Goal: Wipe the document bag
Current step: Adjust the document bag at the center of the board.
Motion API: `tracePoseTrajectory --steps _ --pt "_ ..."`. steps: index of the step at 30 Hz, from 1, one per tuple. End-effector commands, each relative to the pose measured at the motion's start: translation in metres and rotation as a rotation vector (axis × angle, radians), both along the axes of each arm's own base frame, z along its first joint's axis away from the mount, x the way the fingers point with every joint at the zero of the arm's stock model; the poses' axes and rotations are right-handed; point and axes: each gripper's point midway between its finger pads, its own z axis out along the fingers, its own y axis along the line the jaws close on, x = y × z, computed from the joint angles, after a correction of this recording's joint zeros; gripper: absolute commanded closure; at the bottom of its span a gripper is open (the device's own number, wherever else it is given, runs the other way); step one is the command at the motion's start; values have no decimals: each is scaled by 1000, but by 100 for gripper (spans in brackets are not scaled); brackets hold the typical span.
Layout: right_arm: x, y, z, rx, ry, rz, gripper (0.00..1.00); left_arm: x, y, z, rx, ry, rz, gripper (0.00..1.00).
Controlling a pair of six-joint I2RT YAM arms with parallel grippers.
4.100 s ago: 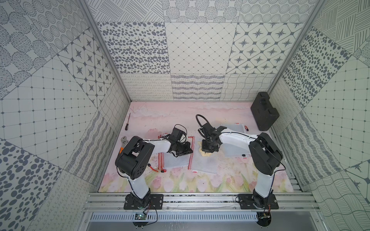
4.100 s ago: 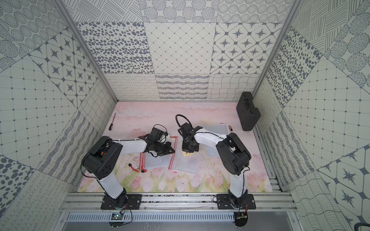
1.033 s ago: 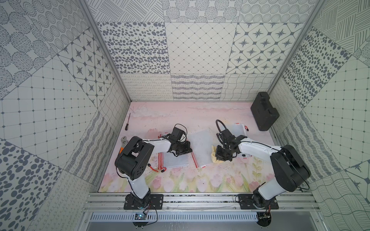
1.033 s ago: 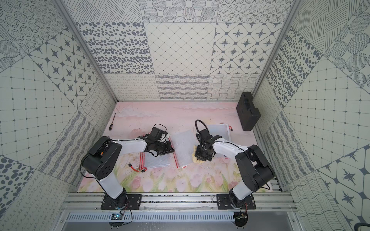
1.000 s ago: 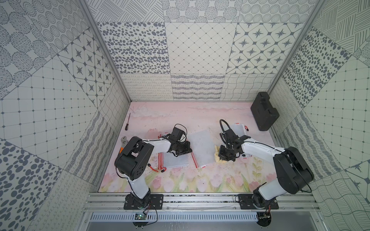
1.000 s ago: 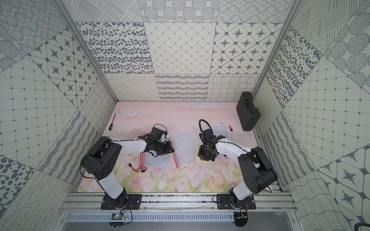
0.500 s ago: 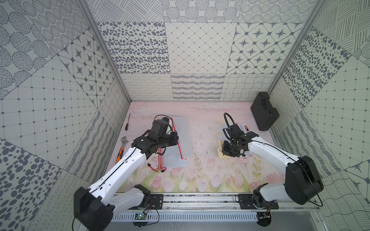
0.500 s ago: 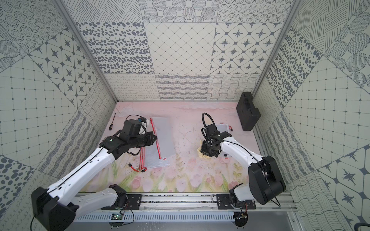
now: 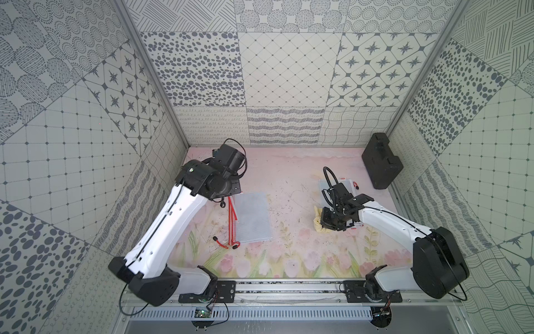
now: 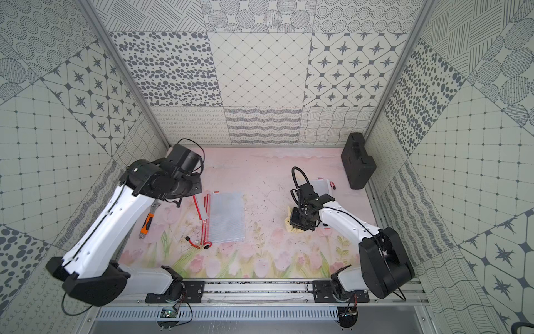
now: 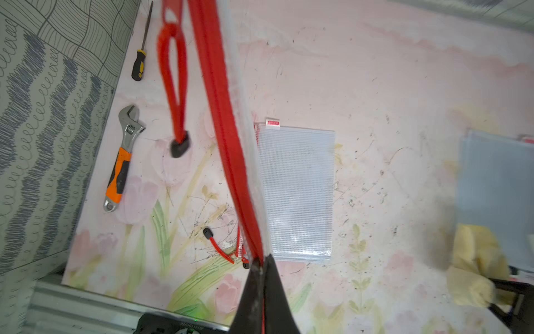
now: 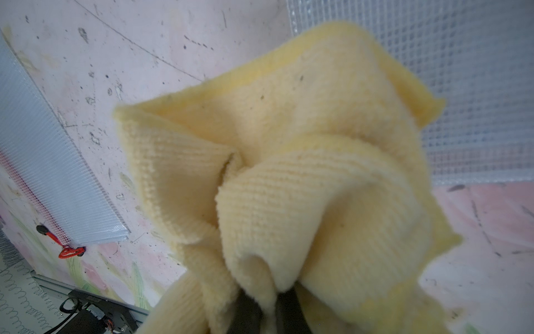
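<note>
The left hand (image 11: 262, 264) is pressed together on the red zip edge of the document bag (image 11: 226, 136) and appears to hold it up off the bench (image 9: 289, 179), edge-on, by the zip side of a second bag (image 11: 297, 191) that lies flat. The zip, its long axis, runs straight away from that hand. The cloth (image 12: 303, 173), pinched in the right hand (image 12: 267, 306), sits well apart to the right, beside a third bag (image 12: 476, 86). The held bag is clear mesh plastic and dangles a red cord (image 11: 179, 146).
</note>
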Motion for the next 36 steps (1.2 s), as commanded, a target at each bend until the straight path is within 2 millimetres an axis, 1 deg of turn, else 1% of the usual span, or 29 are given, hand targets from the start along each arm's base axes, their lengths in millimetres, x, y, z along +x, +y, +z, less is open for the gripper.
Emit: tracePoseTrajectory --steps 1,3,6,10,12,13,15,16,18,19,20,22,23,25,26,27,29,30,32,34,36 --pt "-5 -2 5 12 -39 1 100 -28 10 -25 395 301 -81 100" --pt "-10 -6 5 10 -41 -4 100 -18 -16 -40 429 339 -134 100" --pt "-17 -13 6 -7 -48 -6 100 -7 -58 -72 478 417 -207 100" --pt "-22 -24 11 -54 -62 -5 100 -5 -123 -128 499 524 -346 100" --pt "-22 -30 14 -81 -73 -10 100 -6 -159 -153 446 543 -405 100" --pt "-23 -33 16 -94 -77 -9 100 -8 -180 -165 394 551 -446 100" --pt "-24 -37 21 -111 -85 -9 100 -9 -216 -176 299 532 -502 100" --pt "-24 -38 22 -115 -89 -7 100 -9 -232 -177 257 517 -526 100" --pt "-26 -39 26 -115 -95 -7 100 -8 -257 -175 181 479 -556 100" --pt "-26 -40 27 -117 -97 -9 100 -8 -270 -175 124 474 -571 96" --pt "-27 -41 28 -117 -99 -9 100 -10 -280 -176 75 472 -587 89" --pt "-28 -42 31 -117 -104 -15 100 -12 -298 -180 -11 467 -615 65" --pt "-28 -42 32 -117 -104 -19 100 -12 -302 -180 -36 460 -626 56" --pt "-27 -41 36 -108 -108 -24 100 -5 -302 -177 -55 417 -618 38" --pt "-26 -39 38 -99 -111 -24 100 -2 -298 -173 -64 398 -608 31" --pt "-25 -36 40 -89 -115 -23 100 6 -291 -168 -84 370 -589 26" --pt "-21 -28 42 -75 -126 -15 100 21 -270 -155 -151 317 -561 19" --pt "-18 -22 43 -70 -129 -5 100 30 -254 -151 -195 299 -534 16" --pt "-12 -4 45 -54 -140 30 100 42 -218 -146 -270 268 -499 15" --pt "-5 21 43 -39 -141 83 100 50 -176 -148 -333 235 -471 15" --pt "2 49 36 -4 -129 137 100 52 -144 -156 -383 201 -465 16"
